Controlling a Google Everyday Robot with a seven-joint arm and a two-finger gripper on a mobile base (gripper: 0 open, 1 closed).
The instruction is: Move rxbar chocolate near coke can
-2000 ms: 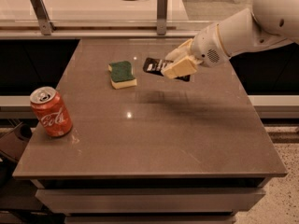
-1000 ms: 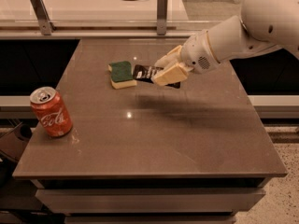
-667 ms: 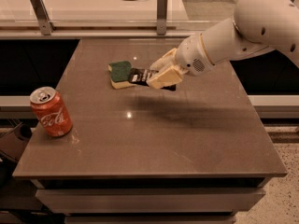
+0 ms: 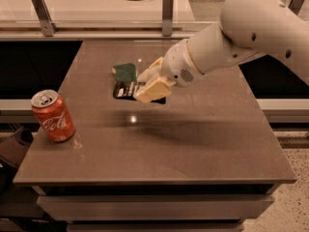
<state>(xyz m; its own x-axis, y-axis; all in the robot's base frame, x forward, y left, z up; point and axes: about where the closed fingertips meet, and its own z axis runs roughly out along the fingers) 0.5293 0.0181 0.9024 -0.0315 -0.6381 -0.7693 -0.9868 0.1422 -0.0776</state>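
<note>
My gripper [image 4: 143, 87] is shut on the rxbar chocolate [image 4: 125, 90], a flat black wrapped bar with white lettering, and holds it above the middle of the table [image 4: 203, 134]. The bar sticks out to the left of the cream fingers [image 4: 153, 89]. The coke can [image 4: 52, 116], red with white script and a silver top, stands upright near the table's left front edge, well to the left of and nearer than the bar. The white arm reaches in from the upper right.
A green-and-yellow sponge [image 4: 124, 73] lies on the table just behind the held bar. A raised ledge with metal posts [image 4: 167, 8] runs along the back. The table's left edge is close to the can.
The gripper has carried the bar leftward and toward the front, from right of the sponge to in front of it. The can and sponge have not moved.
</note>
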